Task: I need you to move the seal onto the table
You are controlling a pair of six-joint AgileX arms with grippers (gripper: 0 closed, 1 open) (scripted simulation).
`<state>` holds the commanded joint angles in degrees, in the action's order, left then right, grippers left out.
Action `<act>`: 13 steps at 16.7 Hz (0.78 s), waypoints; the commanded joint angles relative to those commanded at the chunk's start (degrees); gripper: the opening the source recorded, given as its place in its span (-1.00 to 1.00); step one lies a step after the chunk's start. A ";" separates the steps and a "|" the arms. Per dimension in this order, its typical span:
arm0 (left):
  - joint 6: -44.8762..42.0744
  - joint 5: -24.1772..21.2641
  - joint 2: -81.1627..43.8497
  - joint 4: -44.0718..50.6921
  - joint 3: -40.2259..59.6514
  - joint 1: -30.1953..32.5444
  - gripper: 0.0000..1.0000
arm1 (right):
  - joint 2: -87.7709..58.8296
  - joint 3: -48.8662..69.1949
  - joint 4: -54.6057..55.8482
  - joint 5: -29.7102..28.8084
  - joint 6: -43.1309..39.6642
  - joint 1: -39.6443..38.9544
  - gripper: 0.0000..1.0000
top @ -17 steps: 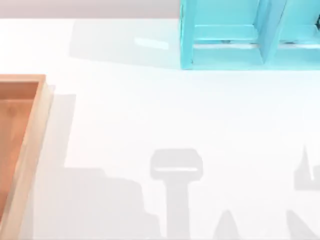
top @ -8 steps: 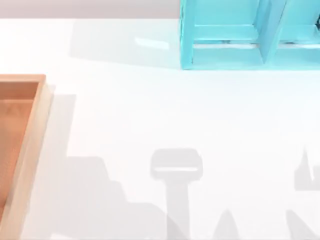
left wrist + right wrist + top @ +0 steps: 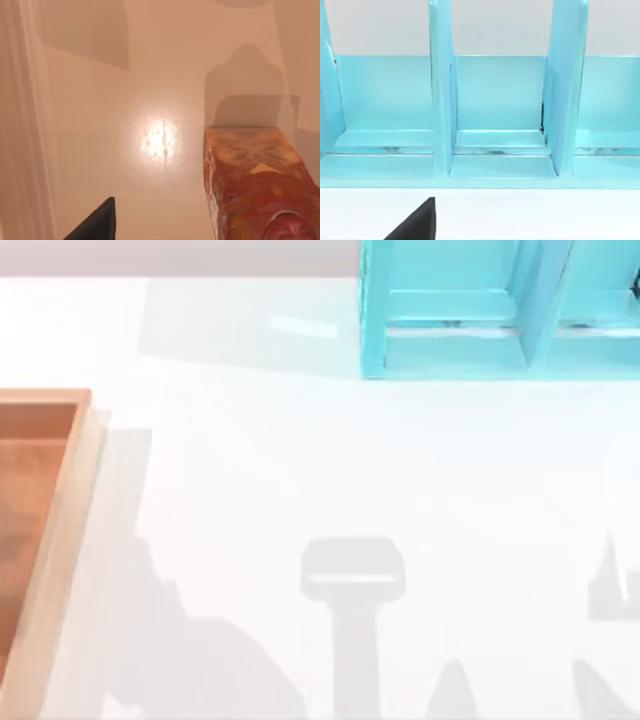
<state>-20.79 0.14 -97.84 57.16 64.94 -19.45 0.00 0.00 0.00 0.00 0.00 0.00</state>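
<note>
The seal, a red and orange-yellow block with no readable writing, stands on a pale brownish floor in the left wrist view, beside 1 dark fingertip of the left gripper; whether those fingers are spread or pinching cannot be told. From above, the glossy white surface carries a wooden tray at its left edge and a light blue shelf unit at the far right. The right wrist view faces that shelf's 3 compartments, with 1 fingertip of the right gripper showing, its state unclear too.

1 seal, 1 wooden tray, 1 light blue shelf unit, 1 white table
</note>
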 joint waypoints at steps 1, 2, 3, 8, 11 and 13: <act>-0.05 0.00 -0.57 -2.14 -1.57 -0.04 1.00 | 0.00 0.00 0.00 0.00 0.00 0.00 1.00; -0.06 0.00 -1.00 -4.13 -3.21 -0.05 1.00 | 0.00 0.00 0.00 0.00 0.00 0.00 1.00; -0.06 0.00 -1.31 -6.08 -4.85 -0.04 1.00 | 0.00 0.00 0.00 0.00 0.00 0.00 1.00; 0.01 -0.01 -2.22 -11.83 -9.51 0.04 1.00 | 0.00 0.00 0.00 0.00 0.00 0.00 1.00; 0.01 -0.01 -2.22 -11.83 -9.51 0.04 1.00 | 0.00 0.00 0.00 0.00 0.00 0.00 1.00; 0.01 -0.01 -2.22 -11.83 -9.51 0.04 0.70 | 0.00 0.00 0.00 0.00 0.00 0.00 1.00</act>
<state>-20.77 0.13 -100.06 45.33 55.43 -19.41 0.00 0.00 0.00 0.00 0.00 0.00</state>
